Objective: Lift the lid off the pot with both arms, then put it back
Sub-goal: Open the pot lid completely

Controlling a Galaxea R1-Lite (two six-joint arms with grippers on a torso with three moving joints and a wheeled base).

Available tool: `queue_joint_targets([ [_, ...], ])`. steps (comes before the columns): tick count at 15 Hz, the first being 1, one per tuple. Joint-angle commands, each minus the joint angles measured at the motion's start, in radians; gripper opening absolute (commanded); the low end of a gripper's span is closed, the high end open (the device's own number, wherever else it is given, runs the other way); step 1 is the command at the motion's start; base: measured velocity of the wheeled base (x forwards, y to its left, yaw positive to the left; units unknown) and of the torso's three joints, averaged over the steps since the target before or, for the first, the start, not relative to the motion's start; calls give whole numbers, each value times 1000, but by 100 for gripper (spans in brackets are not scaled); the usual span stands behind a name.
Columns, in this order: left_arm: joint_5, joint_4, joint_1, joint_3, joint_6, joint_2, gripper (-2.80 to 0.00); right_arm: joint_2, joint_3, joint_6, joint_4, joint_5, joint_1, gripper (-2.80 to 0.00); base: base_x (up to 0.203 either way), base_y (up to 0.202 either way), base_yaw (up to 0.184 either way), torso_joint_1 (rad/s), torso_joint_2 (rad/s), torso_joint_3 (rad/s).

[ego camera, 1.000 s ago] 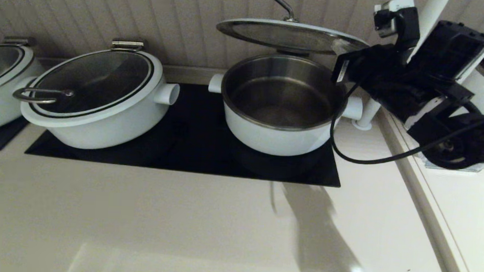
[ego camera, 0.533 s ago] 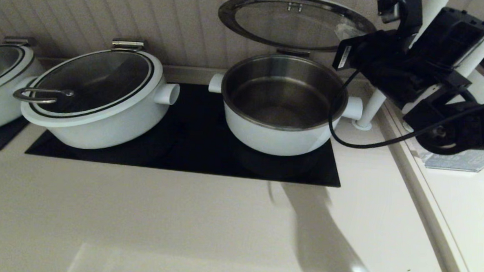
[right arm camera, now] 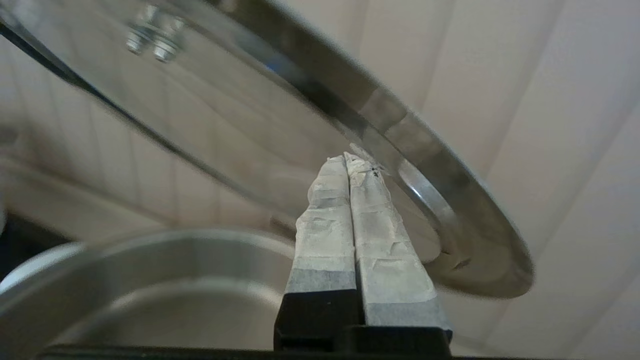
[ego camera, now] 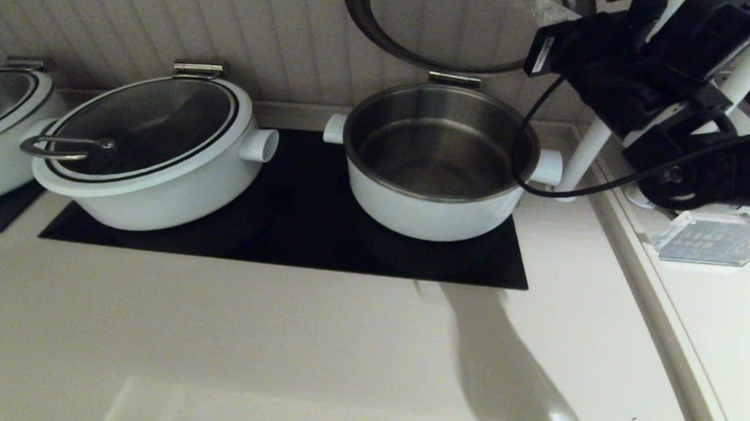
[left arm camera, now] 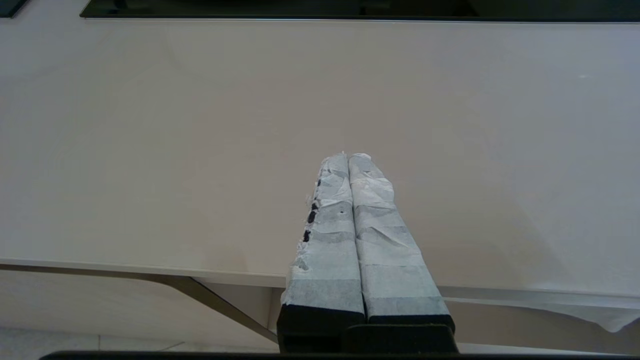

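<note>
— Above the pot, at twelve o'clock, the lid is seen tipped far steeper and higher than a second ago, its underside turned to the front. The right gripper is pressed flat together, tips against the lid's steel rim.

— And the left gripper?

— Fingers closed on nothing, parked over the bare counter, away from the action. So the lift is judged done by one arm; the putting back is not yet begun.

— Counts?

— Three white pots are visible: one open, two wider pots lidded at nine o'clock.
</note>
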Motion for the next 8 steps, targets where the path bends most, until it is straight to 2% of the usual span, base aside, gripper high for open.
queue_joint_targets([
  [1, 0, 0, 0, 0, 0, 0, -280, 12, -42, -6, -3, 4, -3, -280, 0, 0, 0, 0, 0, 0],
  [8, 0, 0, 0, 0, 0, 0, -280, 38, -115, -8, -6, 25, -11, -280, 0, 0, 0, 0, 0, 0],
])
